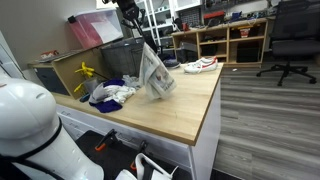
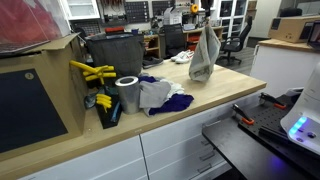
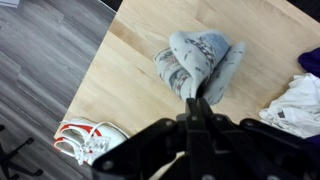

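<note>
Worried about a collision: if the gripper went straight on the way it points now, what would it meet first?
The grey patterned cloth that the gripper pinches, hanging below it; then, probably, the wooden countertop.

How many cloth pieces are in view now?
4: a patterned gray cloth hanging from the claw; a white one, a blue one and a plain gray one piled on the counter. More may be hidden beneath.

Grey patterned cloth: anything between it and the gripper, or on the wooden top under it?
Nothing visible. The gripper is shut directly on the top of the grey patterned cloth, which hangs over bare light wooden tabletop. The pile of white, blue and plain grey clothes lies off to one side, apart from it.
</note>
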